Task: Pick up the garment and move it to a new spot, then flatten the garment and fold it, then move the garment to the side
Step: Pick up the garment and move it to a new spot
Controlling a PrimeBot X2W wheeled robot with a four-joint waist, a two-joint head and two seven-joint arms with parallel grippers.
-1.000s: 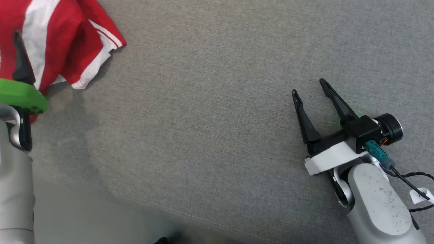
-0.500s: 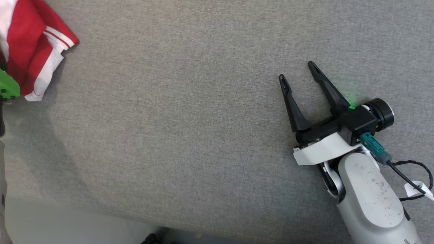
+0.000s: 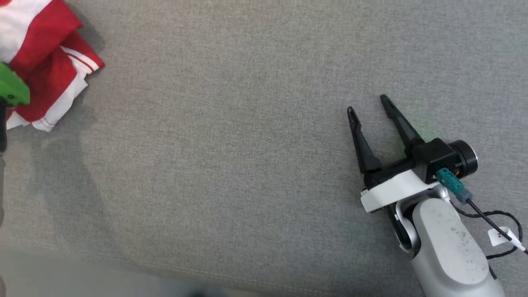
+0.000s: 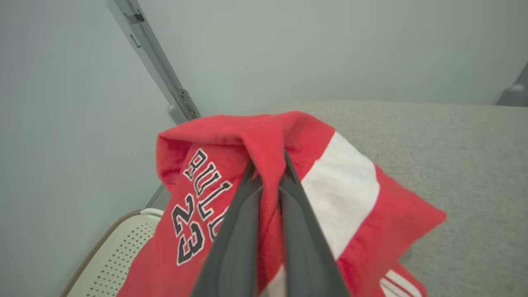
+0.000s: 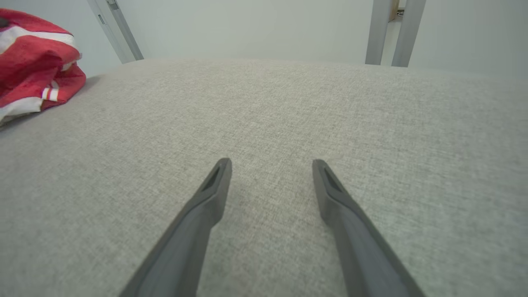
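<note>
Garment [image 3: 45, 78]: red and white jersey, bunched at the far left edge of the grey cushion [image 3: 231, 144]. Left gripper [image 4: 268, 165]: pressed together, pinching a red fold. Right gripper [image 3: 367, 104]: fingers spread, near right, above the cushion.

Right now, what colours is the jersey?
The jersey is red with white stripes, clearest in the left wrist view.

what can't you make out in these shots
- Outline of the garment: head view, cut off by the left and top edges.
- Lettering past "BUL": left wrist view, covered by the left end effector.
- Pale perforated thing: left wrist view, mostly behind the garment and cut by the bottom edge, so I cannot tell what it is.
</note>
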